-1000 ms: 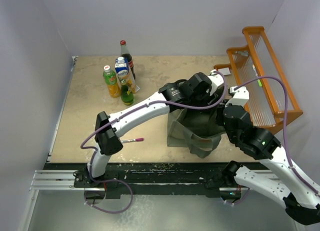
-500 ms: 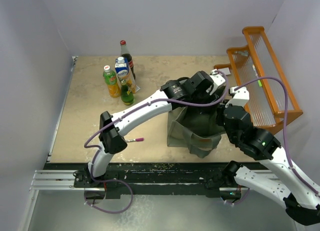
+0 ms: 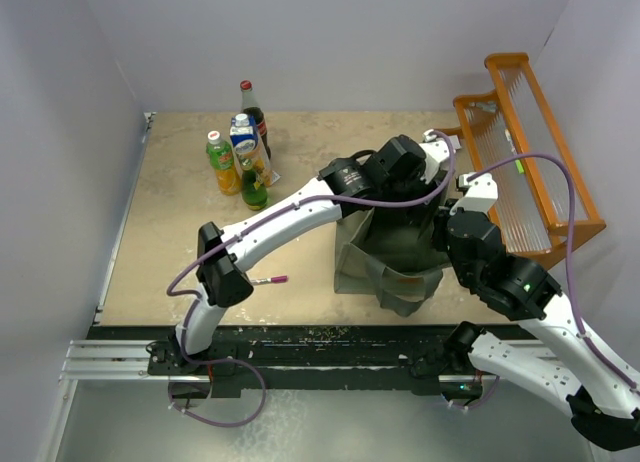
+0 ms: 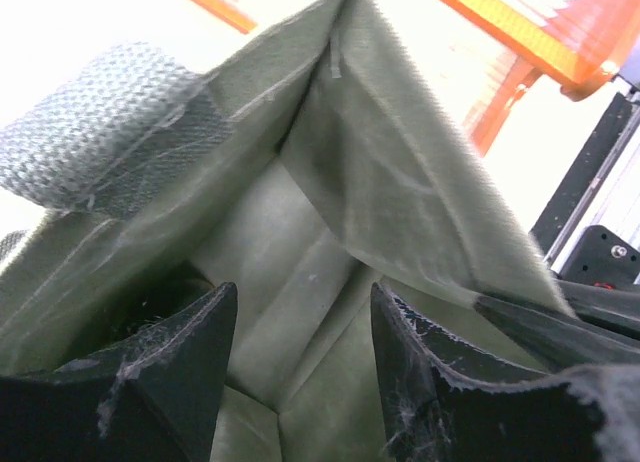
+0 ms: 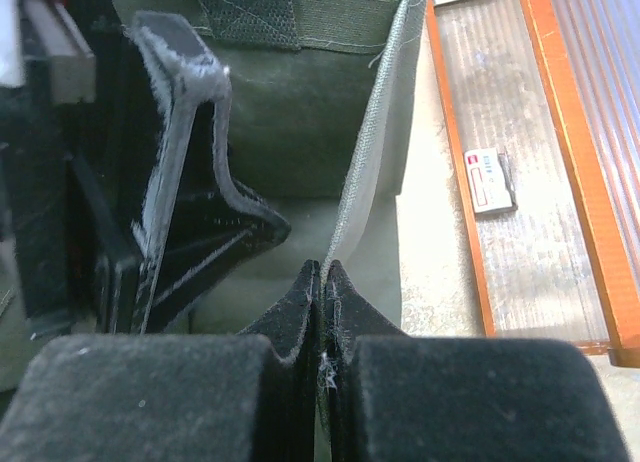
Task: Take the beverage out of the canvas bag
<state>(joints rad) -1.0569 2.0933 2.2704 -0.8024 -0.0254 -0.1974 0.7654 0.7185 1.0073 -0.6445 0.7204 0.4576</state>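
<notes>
- A tan table point(image 3: 180, 252) sits between pale walls. An orange wooden rack point(image 3: 530, 152) stands along its right edge, and a cluster of bottles point(image 3: 240, 157) stands at the far left.
- Only the top view shows the whole layout. The canvas bag point(image 3: 360, 267) stands right of centre near the front edge, just beside the rack and well apart from the bottles. A pink-tipped pen point(image 3: 268, 280) lies to its left.
- The left wrist view looks down inside the bag, showing folded grey-green walls, a seamed corner and a grey woven strap point(image 4: 110, 122) on the rim. A dark patch lies low beside the left finger; what it is cannot be told.
- The right wrist view shows a small white card point(image 5: 490, 180) on the table between bag and rack.
- The left gripper point(image 4: 300, 312) is inside the bag's mouth with its fingers spread. Only bare fabric shows in the gap between them.
- The right gripper point(image 5: 322, 282) is pressed together on the rim of the bag's right wall, pinching the fabric edge.
- The left arm stretches diagonally across the table and its wrist tips down over the bag.
- The right arm bends in from the right side, with its wrist at the bag's right edge.
</notes>
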